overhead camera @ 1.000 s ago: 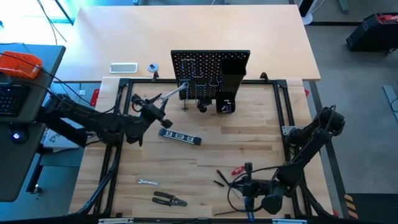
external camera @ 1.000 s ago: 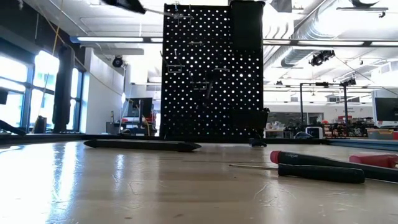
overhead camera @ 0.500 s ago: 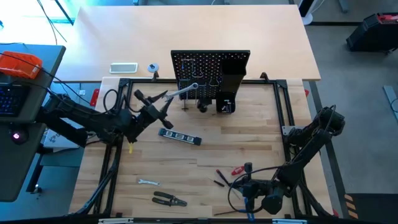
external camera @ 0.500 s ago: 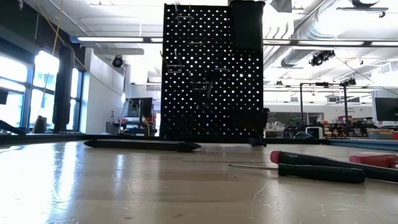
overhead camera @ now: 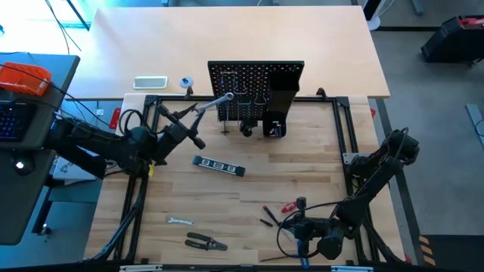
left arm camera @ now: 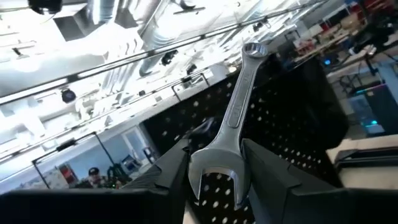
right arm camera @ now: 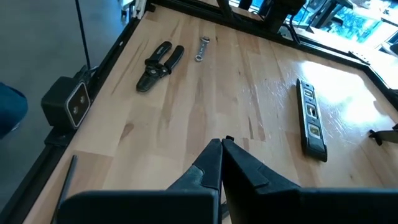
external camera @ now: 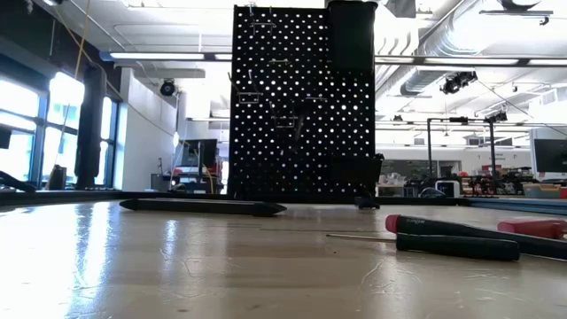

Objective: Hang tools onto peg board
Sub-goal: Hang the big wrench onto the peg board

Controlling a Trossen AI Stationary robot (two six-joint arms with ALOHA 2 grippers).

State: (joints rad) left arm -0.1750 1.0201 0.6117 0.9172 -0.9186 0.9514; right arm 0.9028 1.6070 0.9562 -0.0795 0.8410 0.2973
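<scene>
High view: my left tool (overhead camera: 190, 115) grips a wrench (overhead camera: 214, 103), its far end at the peg board (overhead camera: 255, 80) by the desk's (overhead camera: 302, 166) rear edge. Level (overhead camera: 218, 166) mid-desk; pliers (overhead camera: 206, 242) near the front edge.

Left wrist view: fingers (left arm camera: 264, 171) clamp the wrench (left arm camera: 231, 127).

Right wrist view: my right tool (right arm camera: 220, 155) is closed, empty, at the front-right corner.

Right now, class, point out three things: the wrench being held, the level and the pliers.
wrench (left arm camera: 239, 106), left wrist view, on its shaft.
level (overhead camera: 218, 166), high view, on its middle.
pliers (right arm camera: 158, 64), right wrist view, near its pivot.
</scene>
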